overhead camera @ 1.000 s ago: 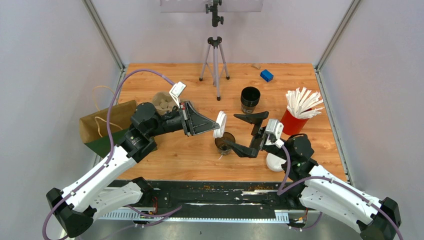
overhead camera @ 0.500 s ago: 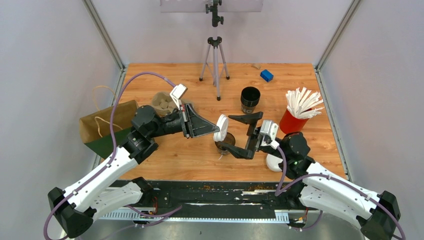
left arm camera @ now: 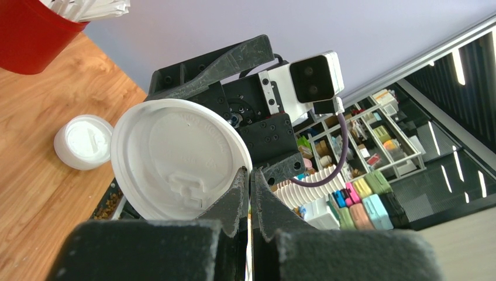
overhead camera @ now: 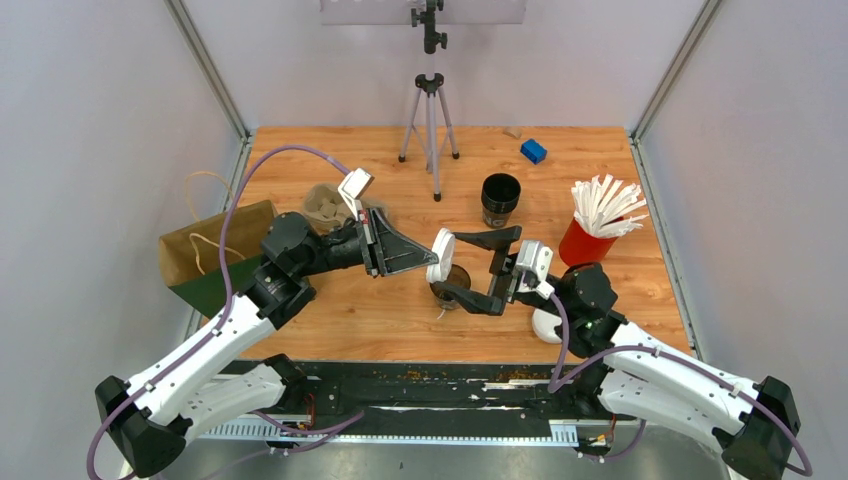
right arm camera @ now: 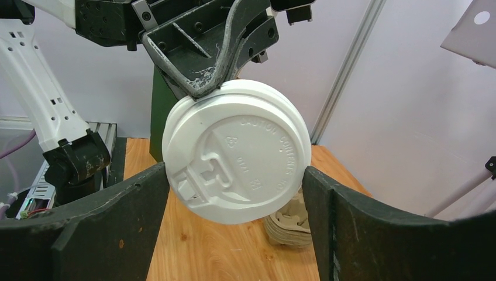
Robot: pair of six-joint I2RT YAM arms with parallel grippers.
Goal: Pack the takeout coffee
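Top: our left gripper (overhead camera: 430, 263) pinches the round white plastic lid (overhead camera: 441, 255), tilted above the open dark brown paper cup (overhead camera: 452, 284) on the wooden desk (overhead camera: 350, 310), with our right gripper (overhead camera: 452, 264) spread around the lid | Left wrist: jaws clamp the lid's rim | Right wrist: lid hangs between our closing fingers (right arm camera: 117, 228), which touch its edges, likely for handover

Even, diffuse light from above fills the overhead view, leaving only soft, faint shadows on the wooden table (overhead camera: 350, 320). In the left wrist view the near fingers (left arm camera: 158, 249) blur; the white lid (right arm camera: 237, 149) is crisp, perhaps slightly overexposed.
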